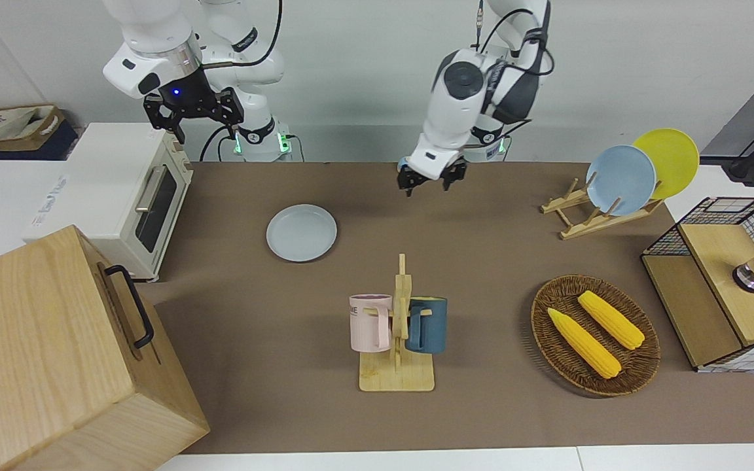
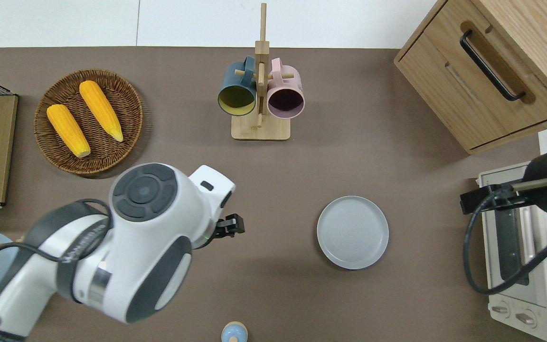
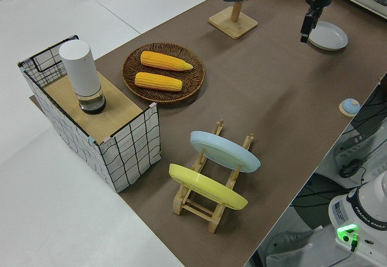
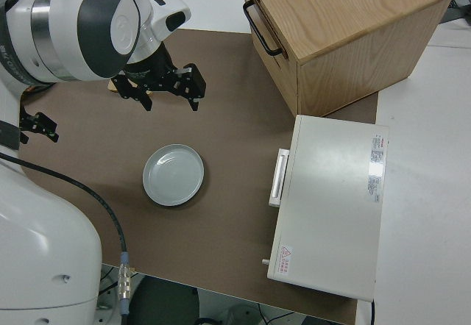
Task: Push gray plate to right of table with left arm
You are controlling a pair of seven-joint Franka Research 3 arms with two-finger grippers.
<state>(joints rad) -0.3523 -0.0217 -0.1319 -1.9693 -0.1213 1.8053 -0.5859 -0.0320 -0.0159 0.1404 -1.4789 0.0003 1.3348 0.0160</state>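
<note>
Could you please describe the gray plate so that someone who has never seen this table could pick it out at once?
Start at the white toaster oven at the right arm's end of the brown table. The gray plate lies flat on the tabletop beside it, nearer to the robots than the mug stand. Unlike the sky-blue plate and yellow plate, which stand upright in a wooden rack, it lies alone.

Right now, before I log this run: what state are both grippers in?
Left gripper: open, holding nothing, clear of the gray plate.
Right gripper: open, holding nothing, arm parked.
</note>
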